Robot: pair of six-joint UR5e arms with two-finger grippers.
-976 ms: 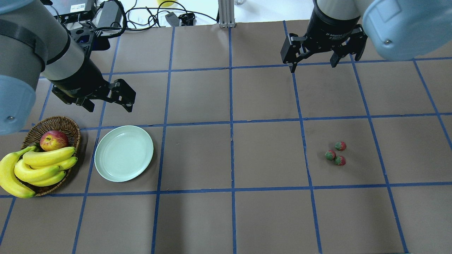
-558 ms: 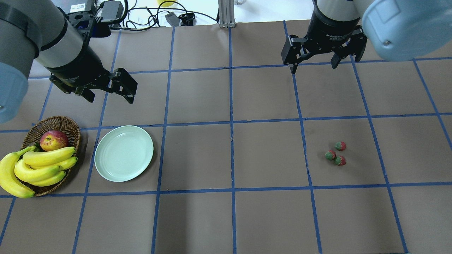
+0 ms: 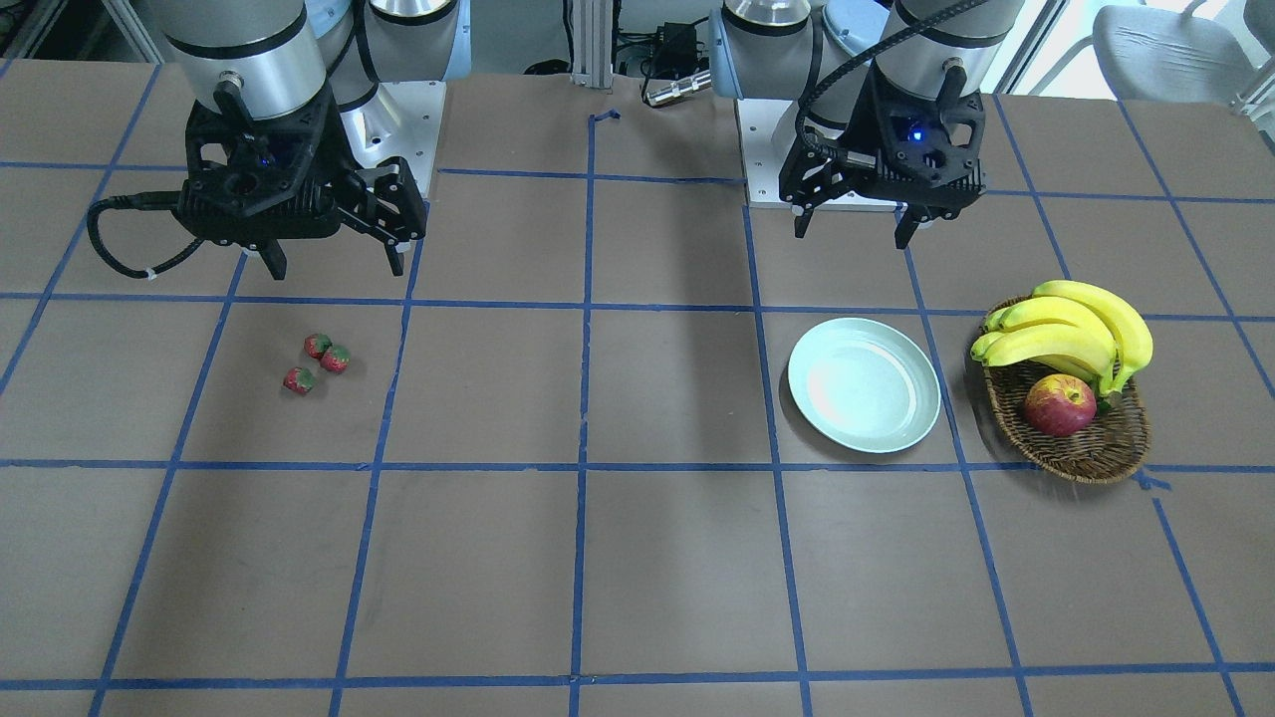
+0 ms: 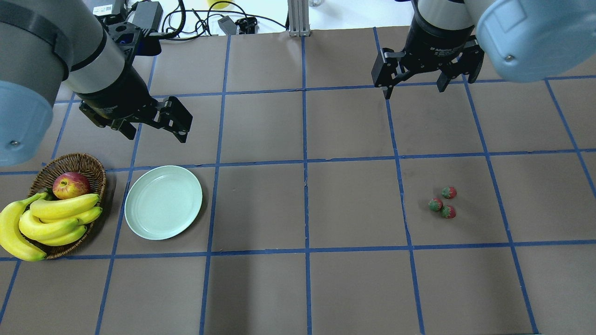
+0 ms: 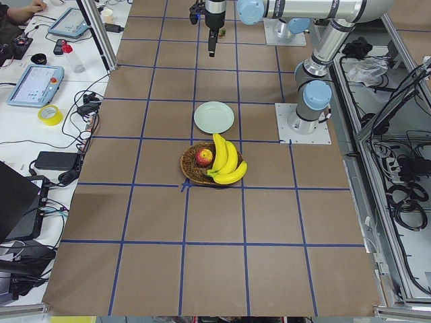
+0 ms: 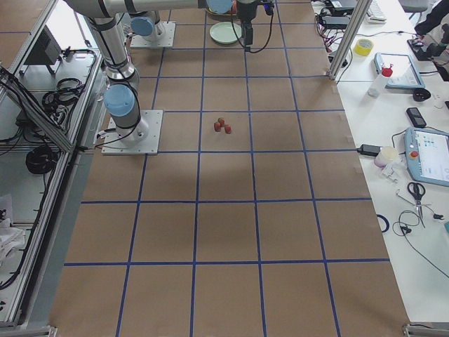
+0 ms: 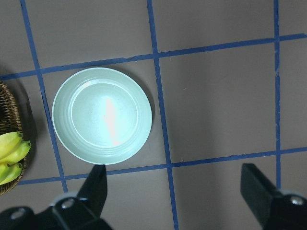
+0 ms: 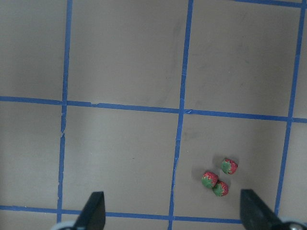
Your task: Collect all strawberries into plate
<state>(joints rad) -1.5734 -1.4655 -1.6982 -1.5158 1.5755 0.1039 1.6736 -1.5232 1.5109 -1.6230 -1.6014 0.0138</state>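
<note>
Strawberries [image 4: 436,204] on table [image 4: 354,200], well apart from plate [image 4: 163,202]; basket [image 4: 88,163] holds apple [image 4: 71,184], bananas [image 4: 56,214].

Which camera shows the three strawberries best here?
The right wrist-mounted view: the strawberries appear largest there, unobstructed, with distinct green caps. The overhead and front-facing views show them small but clear; exterior right shows only red dots; I cannot find them in the left wrist or exterior left views.
</note>
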